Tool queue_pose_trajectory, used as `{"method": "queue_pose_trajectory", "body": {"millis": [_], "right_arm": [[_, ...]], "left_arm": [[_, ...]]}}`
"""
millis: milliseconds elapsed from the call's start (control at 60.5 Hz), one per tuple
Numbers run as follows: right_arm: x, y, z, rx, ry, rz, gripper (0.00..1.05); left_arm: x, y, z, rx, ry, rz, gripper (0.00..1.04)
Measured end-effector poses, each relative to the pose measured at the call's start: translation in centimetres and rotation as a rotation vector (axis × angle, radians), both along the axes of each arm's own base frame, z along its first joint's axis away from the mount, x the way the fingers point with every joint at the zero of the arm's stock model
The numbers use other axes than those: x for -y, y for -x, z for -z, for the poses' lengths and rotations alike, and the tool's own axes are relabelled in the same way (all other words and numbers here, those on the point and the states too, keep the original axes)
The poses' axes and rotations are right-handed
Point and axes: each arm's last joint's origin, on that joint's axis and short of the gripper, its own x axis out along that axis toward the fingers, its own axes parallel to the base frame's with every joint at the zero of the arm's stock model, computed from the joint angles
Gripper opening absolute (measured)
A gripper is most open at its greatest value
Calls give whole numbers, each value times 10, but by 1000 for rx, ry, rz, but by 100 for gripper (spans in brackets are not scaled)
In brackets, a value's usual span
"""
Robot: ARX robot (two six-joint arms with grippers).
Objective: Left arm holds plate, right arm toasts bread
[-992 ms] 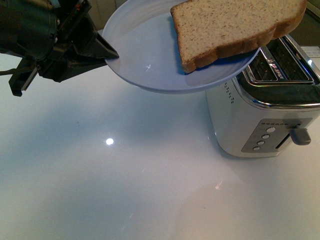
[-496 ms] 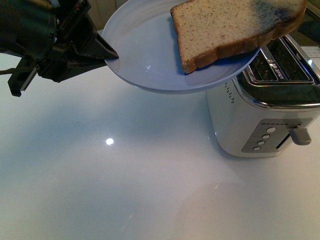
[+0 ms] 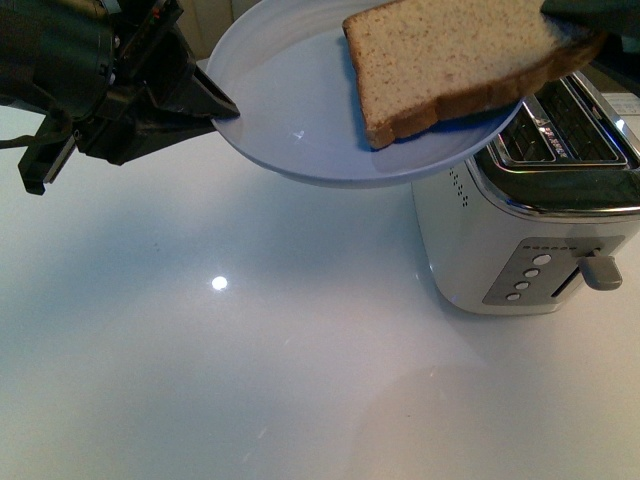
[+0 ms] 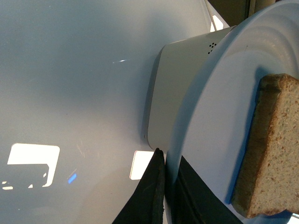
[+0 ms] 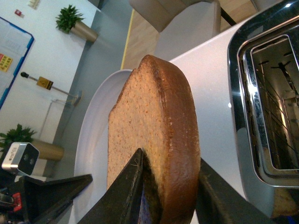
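Table lay nearest in the front view, white and shiny, with a bright dot of light on it. A white toaster stood on it at about 3 o'clock. Its grey lever was up and its two slots were open.

Above the table, at about 12 o'clock, the pale blue plate hung in the air, tipped a little. One edge of it was over the toaster. The black left arm came in from 10 o'clock. The left pincer was closed on the plate's rim at the plate's 9 o'clock side, with one finger on each side of the rim.

The bread lay on the plate toward 2 o'clock and stuck out past the rim, over the toaster.

Farthest back, the right pincer was at the bread's 2 o'clock corner. In the right wrist view its two fingers pressed the slice from both flat sides, open only as wide as the bread was thick.
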Motion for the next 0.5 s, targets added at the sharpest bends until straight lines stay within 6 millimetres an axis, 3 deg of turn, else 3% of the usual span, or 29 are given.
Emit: {"method": "queue_pose_trajectory", "body": {"millis": [132, 281, 496], "right_arm": [[3, 3, -2, 1, -27, 11, 4], [11, 7, -19, 47, -59, 27, 3], [30, 3, -75, 155, 0, 151, 3]], "left_arm": [[0, 0, 0, -1, 2, 2, 3], [0, 0, 0, -3, 5, 0, 3], [1, 0, 0, -2, 6, 2, 3]]}}
